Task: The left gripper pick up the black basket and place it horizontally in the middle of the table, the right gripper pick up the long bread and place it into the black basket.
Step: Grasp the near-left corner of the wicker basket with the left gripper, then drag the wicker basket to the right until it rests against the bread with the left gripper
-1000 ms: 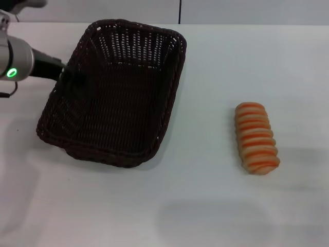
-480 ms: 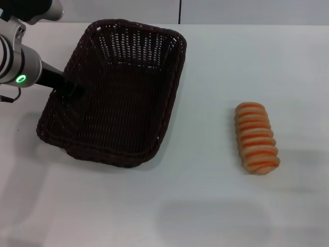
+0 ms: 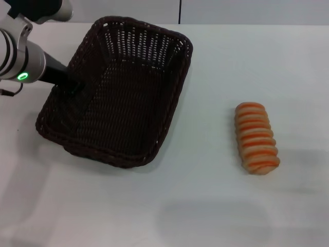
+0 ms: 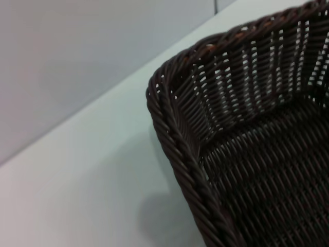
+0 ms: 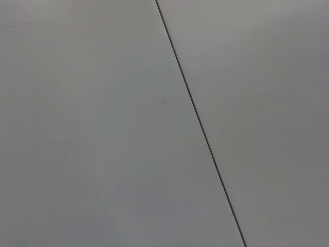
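The black basket (image 3: 128, 108) is on the left half of the white table (image 3: 205, 206), lying diagonally, with its far end raised a little. My left gripper (image 3: 75, 85), on the green-lit arm, is closing on the basket's left rim. The left wrist view shows the braided rim and a corner of the basket (image 4: 175, 134) close up, empty inside. The long bread (image 3: 256, 137), orange-tan with cream stripes, lies on the table to the right, well apart from the basket. My right gripper is out of view.
The table's far edge meets a grey wall with a dark vertical seam (image 3: 180, 11). The right wrist view shows only a grey panel with a dark seam (image 5: 198, 123).
The left arm has hardly moved, and its gripper is closing on the basket's rim. The basket has shifted slightly right and its far end has lifted. The bread has not moved.
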You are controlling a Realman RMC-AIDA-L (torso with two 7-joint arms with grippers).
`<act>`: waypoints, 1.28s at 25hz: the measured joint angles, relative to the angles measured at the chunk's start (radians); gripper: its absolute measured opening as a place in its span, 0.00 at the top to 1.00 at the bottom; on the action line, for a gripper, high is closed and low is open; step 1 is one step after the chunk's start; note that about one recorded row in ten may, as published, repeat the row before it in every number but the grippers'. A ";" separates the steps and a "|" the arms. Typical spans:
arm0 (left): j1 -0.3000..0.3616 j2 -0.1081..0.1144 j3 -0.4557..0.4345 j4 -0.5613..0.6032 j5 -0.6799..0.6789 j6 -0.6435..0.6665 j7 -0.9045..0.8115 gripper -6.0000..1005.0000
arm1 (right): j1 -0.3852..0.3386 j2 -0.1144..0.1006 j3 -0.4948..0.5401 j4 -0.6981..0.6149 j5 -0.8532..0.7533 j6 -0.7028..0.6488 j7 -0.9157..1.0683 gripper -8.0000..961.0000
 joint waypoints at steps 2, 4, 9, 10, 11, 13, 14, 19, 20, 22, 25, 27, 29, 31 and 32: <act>-0.003 0.001 -0.003 -0.008 -0.010 -0.002 0.024 0.66 | -0.001 0.000 0.000 0.000 0.000 -0.003 0.000 0.18; -0.014 0.001 -0.014 -0.010 -0.036 -0.013 0.079 0.67 | -0.001 0.000 0.000 0.000 0.000 -0.008 0.000 0.18; -0.098 0.004 -0.107 0.032 -0.113 -0.080 0.251 0.70 | -0.004 0.000 -0.010 0.000 0.000 -0.025 0.000 0.17; -0.124 0.004 -0.144 0.054 -0.138 -0.109 0.305 0.70 | -0.004 0.000 -0.011 0.000 0.000 -0.027 0.000 0.17; -0.163 0.004 -0.203 0.092 -0.188 -0.155 0.395 0.71 | -0.007 0.000 -0.012 0.000 0.000 -0.031 0.000 0.17; -0.201 0.005 -0.260 0.134 -0.236 -0.202 0.482 0.72 | -0.009 0.000 -0.012 0.000 0.000 -0.033 0.000 0.17; -0.229 0.006 -0.304 0.166 -0.259 -0.234 0.536 0.73 | -0.012 0.000 -0.013 0.000 0.000 -0.037 0.000 0.17; -0.344 0.031 -0.410 0.319 -0.277 -0.309 0.671 0.76 | -0.023 0.001 -0.022 0.002 0.000 -0.051 0.000 0.18; -0.344 0.031 -0.410 0.319 -0.277 -0.309 0.671 0.77 | -0.023 0.001 -0.022 0.002 0.000 -0.051 0.000 0.18; -0.392 0.053 -0.411 0.384 -0.276 -0.320 0.701 0.78 | -0.026 0.002 -0.025 0.002 0.000 -0.051 0.000 0.17; -0.414 0.066 -0.413 0.407 -0.277 -0.341 0.725 0.80 | -0.029 0.003 -0.031 0.002 0.000 -0.053 0.000 0.17; -0.446 0.074 -0.442 0.435 -0.293 -0.408 0.789 0.81 | -0.030 0.003 -0.037 0.002 0.000 -0.057 0.000 0.17; -0.458 0.076 -0.455 0.450 -0.304 -0.436 0.814 0.81 | -0.031 0.003 -0.039 0.001 0.000 -0.062 0.000 0.17; -0.463 0.076 -0.458 0.458 -0.309 -0.447 0.825 0.81 | -0.033 0.003 -0.040 0.001 0.000 -0.063 0.000 0.17; -0.468 0.077 -0.459 0.469 -0.314 -0.458 0.840 0.81 | -0.033 0.003 -0.040 0.001 0.000 -0.064 0.000 0.17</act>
